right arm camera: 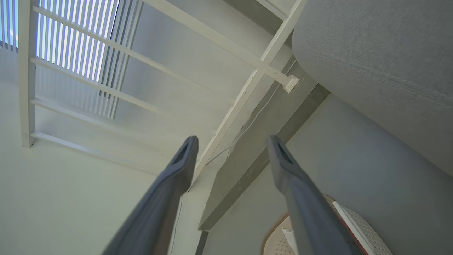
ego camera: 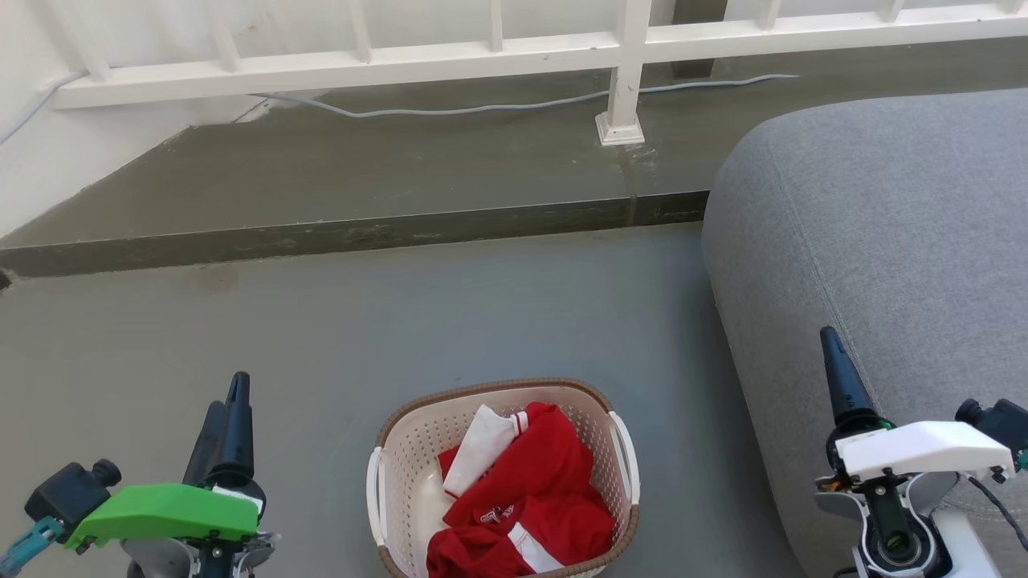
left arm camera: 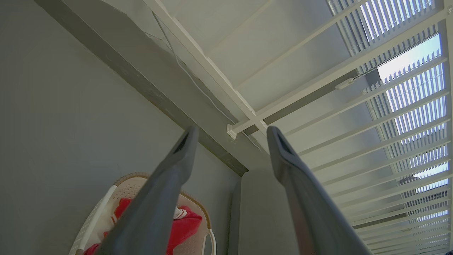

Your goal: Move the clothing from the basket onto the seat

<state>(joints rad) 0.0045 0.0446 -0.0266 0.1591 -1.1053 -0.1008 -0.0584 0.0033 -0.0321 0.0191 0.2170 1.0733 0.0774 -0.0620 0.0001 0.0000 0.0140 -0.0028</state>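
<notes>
Red clothing [ego camera: 534, 498] with white trim lies heaped in the cream basket [ego camera: 385, 474], which stands on the floor at the bottom centre of the head view. The grey seat [ego camera: 883, 233] rises at the right, beside the basket. My left gripper [ego camera: 229, 397] hovers left of the basket, fingers up; its wrist view shows the fingers [left arm camera: 180, 152] apart with nothing between them, and the basket [left arm camera: 127, 180] with the clothing [left arm camera: 185, 225] below. My right gripper [ego camera: 829, 341] stands in front of the seat, open and empty in its wrist view [right arm camera: 231, 141], beside the seat [right arm camera: 382, 46] and the basket [right arm camera: 357, 219].
A raised concrete step [ego camera: 353, 233] crosses the floor beyond the basket. A white railing [ego camera: 514, 56] with a post [ego camera: 622, 104] stands on it, and a grey cable [ego camera: 482, 107] runs along its base. Grey floor [ego camera: 337, 321] spreads between step and basket.
</notes>
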